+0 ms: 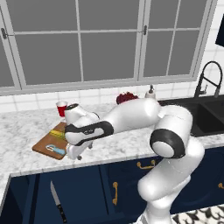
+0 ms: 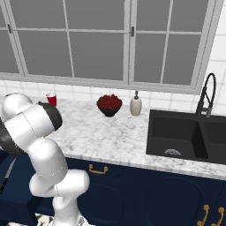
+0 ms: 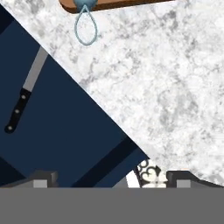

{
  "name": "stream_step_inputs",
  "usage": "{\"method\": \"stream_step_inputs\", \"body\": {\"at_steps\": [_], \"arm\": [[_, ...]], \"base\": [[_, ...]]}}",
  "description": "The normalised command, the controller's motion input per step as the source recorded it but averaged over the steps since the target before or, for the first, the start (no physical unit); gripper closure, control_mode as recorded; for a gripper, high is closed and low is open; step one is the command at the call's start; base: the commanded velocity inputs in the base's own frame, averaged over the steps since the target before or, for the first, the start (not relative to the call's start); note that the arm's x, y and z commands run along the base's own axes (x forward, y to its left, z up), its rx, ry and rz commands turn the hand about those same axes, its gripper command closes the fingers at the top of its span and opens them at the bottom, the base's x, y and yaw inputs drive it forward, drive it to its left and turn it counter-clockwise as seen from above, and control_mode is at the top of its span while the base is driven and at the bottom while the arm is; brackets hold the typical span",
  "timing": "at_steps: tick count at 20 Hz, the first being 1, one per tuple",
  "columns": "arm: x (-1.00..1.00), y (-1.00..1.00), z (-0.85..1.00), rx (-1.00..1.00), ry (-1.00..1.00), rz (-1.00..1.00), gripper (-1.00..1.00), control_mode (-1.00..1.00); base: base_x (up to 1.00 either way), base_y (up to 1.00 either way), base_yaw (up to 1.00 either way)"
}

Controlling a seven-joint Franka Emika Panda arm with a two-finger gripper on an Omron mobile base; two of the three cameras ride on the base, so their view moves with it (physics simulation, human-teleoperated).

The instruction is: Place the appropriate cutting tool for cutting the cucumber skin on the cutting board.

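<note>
The brown wooden cutting board [image 1: 46,142] lies at the left of the marble counter. The light-blue peeler [image 1: 56,150] rests on its near corner. In the hand view the peeler's loop end [image 3: 86,28] hangs over the board's edge [image 3: 118,4] onto the marble. The yellow-green cucumber [image 1: 57,131] lies at the far side of the board. My gripper [image 1: 75,154] hovers just right of the peeler, over the counter's front edge. Its jaws are open and hold nothing, with the fingertips [image 3: 42,179] wide apart in the hand view.
A black-handled knife [image 1: 57,203] [image 3: 24,94] lies inside the open dark blue drawer. A red cup [image 1: 61,108] stands behind the board. A bowl of red fruit [image 2: 109,104], a soap bottle [image 2: 136,105] and a black sink [image 2: 185,134] are to the right.
</note>
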Motion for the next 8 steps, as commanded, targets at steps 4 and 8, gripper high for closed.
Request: {"method": "stream_step_inputs", "body": {"at_steps": [4, 8], "arm": [[-0.21, -0.97, 0.14, 0.05, -0.04, -0.02, -1.00, -1.00], [-0.21, -0.98, 0.12, 0.06, -0.01, -0.03, -1.00, -1.00]], "base": [[0.00, 0.00, 0.00], [0.00, 0.00, 0.00]]}}
